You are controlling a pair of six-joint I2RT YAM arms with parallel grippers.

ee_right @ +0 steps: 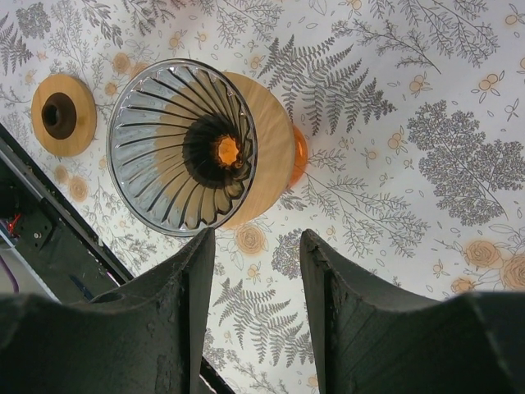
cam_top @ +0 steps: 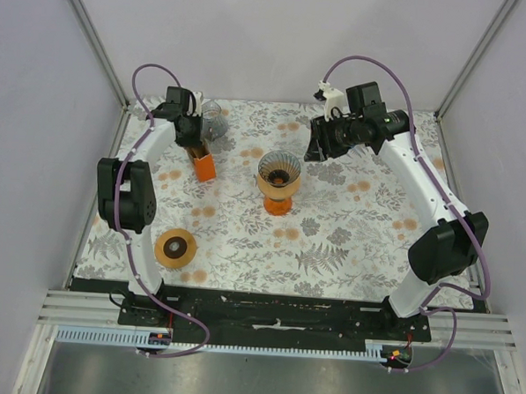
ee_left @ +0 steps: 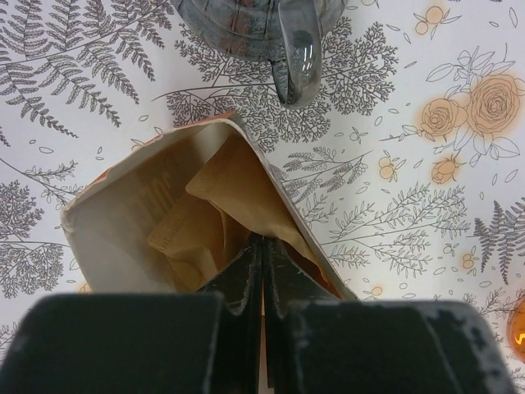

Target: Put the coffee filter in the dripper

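The glass dripper [cam_top: 279, 173] stands on its wood collar and orange base at mid-table; it also shows in the right wrist view [ee_right: 182, 148], with nothing inside it. An orange box [cam_top: 204, 166] of brown paper coffee filters [ee_left: 234, 185] stands left of it. My left gripper [cam_top: 195, 146] reaches down into the open box [ee_left: 107, 238]; its jaws [ee_left: 262, 240] are pressed together on the edge of a filter. My right gripper [cam_top: 316, 152] hovers open and empty [ee_right: 254, 238] just right of the dripper, above the table.
A clear glass jug [cam_top: 214, 119] stands right behind the box and shows at the top of the left wrist view [ee_left: 271, 33]. A round wooden disc [cam_top: 176, 247] lies near the front left. The black front rail [ee_right: 33, 222] runs along the table's near edge.
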